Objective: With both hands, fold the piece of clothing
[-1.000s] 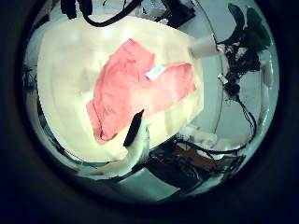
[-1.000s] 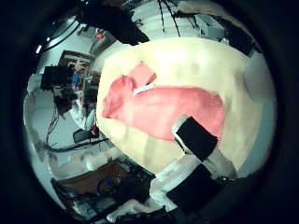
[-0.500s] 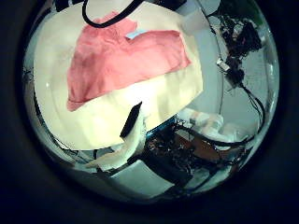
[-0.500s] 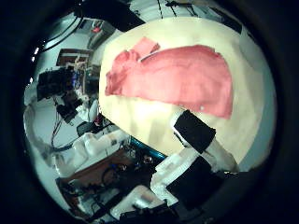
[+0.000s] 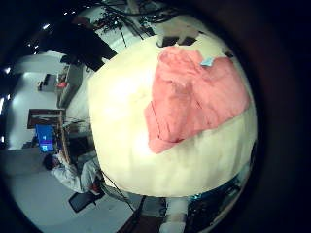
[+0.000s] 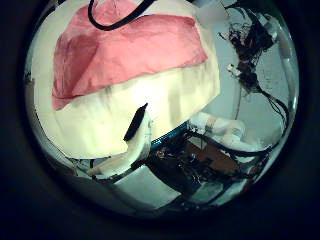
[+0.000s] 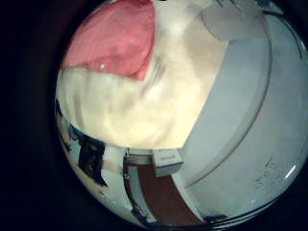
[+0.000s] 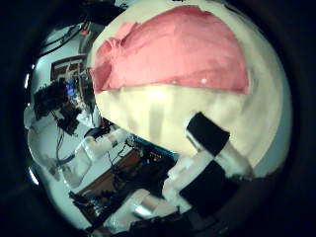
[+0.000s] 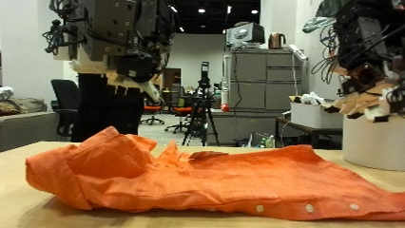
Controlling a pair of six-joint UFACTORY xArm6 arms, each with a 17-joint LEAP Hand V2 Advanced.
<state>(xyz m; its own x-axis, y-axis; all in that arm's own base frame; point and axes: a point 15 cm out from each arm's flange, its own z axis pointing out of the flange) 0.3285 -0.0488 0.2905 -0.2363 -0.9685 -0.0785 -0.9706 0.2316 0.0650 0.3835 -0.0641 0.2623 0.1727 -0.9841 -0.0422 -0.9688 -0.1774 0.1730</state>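
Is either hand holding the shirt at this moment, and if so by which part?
Nothing is held. The orange shirt lies flat on the table; the left hand and right hand hang above it, clear of the cloth.

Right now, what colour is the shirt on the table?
Plain orange shirt with small pale buttons; the outside view shows it best.

Bare bench (image 6: 150, 110) surrounds the shirt (image 9: 202, 180); a white cylinder (image 9: 375, 142), apparently beside its edge, is the only obstacle.
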